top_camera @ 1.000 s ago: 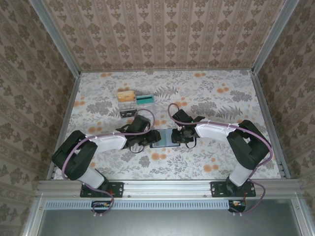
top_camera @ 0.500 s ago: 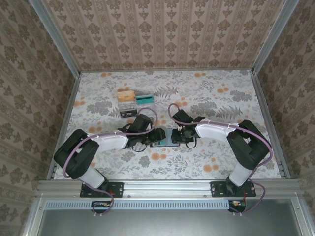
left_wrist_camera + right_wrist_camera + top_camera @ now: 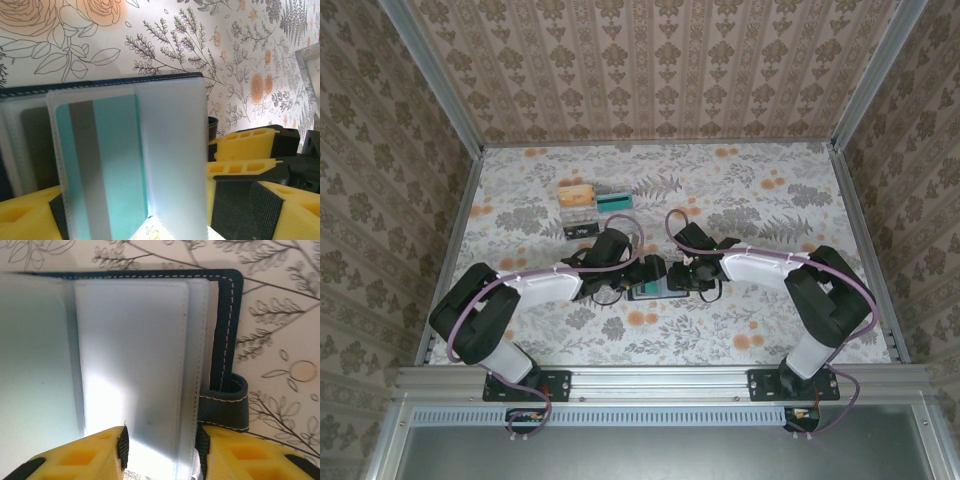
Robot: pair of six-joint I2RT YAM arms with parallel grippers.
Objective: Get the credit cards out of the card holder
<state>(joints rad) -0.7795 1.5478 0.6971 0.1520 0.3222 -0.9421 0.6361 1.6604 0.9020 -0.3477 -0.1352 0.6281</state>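
Navy leather and cloudy plastic: the card holder (image 3: 652,291) lies open on the worktop (image 3: 770,200) at centre, squarely between the two arms, its long axis running left to right from one hand to the other.

The left hand (image 3: 648,272) is at its left end and the right hand (image 3: 682,276) at its right end, both down on it.

In the left wrist view a sleeve stands up between the left fingers (image 3: 30,215), which are spread wide with a clear gap on one side, so that hand is released. A teal card (image 3: 117,165) with a grey stripe sits inside the sleeve, its long axis pointing straight away from the fingers. I judge the left hand the nearer one for pulling it.

The right fingers (image 3: 250,455) straddle the bottom edge of another sleeve leaf. I cannot tell whether they pinch it or merely flank it.
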